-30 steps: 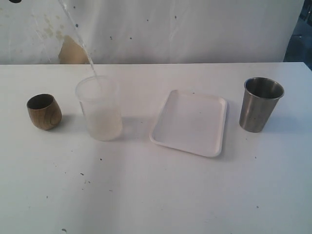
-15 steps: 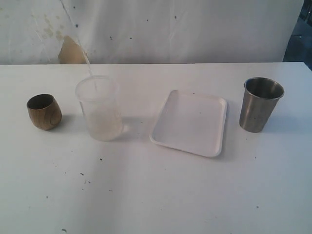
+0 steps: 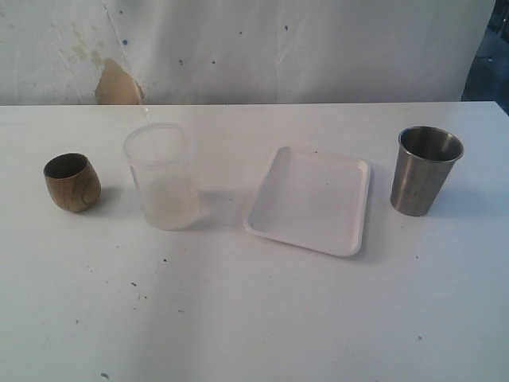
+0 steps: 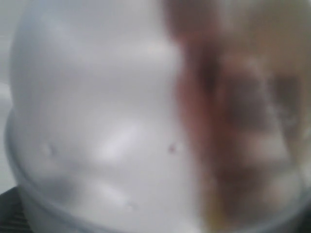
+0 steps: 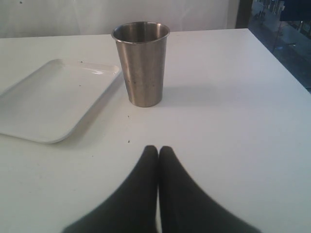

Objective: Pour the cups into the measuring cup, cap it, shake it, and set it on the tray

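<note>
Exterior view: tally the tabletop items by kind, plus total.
Wooden cup: 1
Translucent plastic cup: 1
Steel tumbler: 1
White tray: 1
Total: 4

Right gripper [image 5: 158, 151] seen from its wrist camera, two dark fingers [image 5: 133, 199] pressed flat against each other, tips meeting in a blunt point, nothing held between them, left gripper hidden behind heavy close-up blur, state unreadable
</note>
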You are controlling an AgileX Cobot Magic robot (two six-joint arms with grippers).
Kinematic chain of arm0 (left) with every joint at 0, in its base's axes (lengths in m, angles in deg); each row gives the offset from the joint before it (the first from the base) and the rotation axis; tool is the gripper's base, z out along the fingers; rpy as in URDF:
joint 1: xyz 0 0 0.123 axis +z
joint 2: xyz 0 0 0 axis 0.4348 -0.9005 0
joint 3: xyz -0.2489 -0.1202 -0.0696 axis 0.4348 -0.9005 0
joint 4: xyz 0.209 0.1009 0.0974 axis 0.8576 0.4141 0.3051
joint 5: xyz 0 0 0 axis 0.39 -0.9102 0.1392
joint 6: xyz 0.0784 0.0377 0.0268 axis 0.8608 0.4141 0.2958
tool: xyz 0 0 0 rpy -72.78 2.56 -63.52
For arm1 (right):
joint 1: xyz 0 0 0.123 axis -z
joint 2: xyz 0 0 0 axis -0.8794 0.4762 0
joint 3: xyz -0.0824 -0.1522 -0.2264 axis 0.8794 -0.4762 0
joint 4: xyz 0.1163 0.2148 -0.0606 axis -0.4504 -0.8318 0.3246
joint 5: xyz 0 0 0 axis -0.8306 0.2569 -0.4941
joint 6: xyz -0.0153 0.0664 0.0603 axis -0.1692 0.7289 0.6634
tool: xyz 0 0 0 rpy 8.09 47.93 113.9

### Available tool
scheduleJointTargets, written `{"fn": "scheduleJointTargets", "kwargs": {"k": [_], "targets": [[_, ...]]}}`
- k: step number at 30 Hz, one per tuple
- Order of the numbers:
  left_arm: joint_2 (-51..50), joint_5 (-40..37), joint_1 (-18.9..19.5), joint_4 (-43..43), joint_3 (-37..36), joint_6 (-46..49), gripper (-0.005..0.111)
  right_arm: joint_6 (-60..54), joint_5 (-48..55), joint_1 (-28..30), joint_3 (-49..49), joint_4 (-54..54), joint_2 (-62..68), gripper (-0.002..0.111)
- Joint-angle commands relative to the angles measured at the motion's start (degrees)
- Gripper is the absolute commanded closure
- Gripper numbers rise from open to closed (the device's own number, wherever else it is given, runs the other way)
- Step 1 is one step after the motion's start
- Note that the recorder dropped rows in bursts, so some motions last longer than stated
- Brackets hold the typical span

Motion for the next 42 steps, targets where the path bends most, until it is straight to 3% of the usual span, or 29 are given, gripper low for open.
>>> {"fn": "scheduleJointTargets", "kwargs": {"k": [1,35,41,42], "targets": [[1.3,2.6,0.0,0.0,0.8,-0.7,0.107,-0.1,-0.2,0.0,-0.1,0.2,0.0,0.108],[4.7,4.2,0.0,0.0,0.8,-4.7,0.107,-0.1,-0.2,0.0,-0.1,0.2,0.0,0.108],[4.7,4.2,0.0,0.0,0.8,-9.7,0.107,-0.1,-0.2,0.0,-0.1,0.2,0.0,0.108],[4.7,4.1,0.0,-0.1,0.8,-14.0,0.107,-0.1,-0.2,0.0,-0.1,0.2,0.0,0.108]]}}
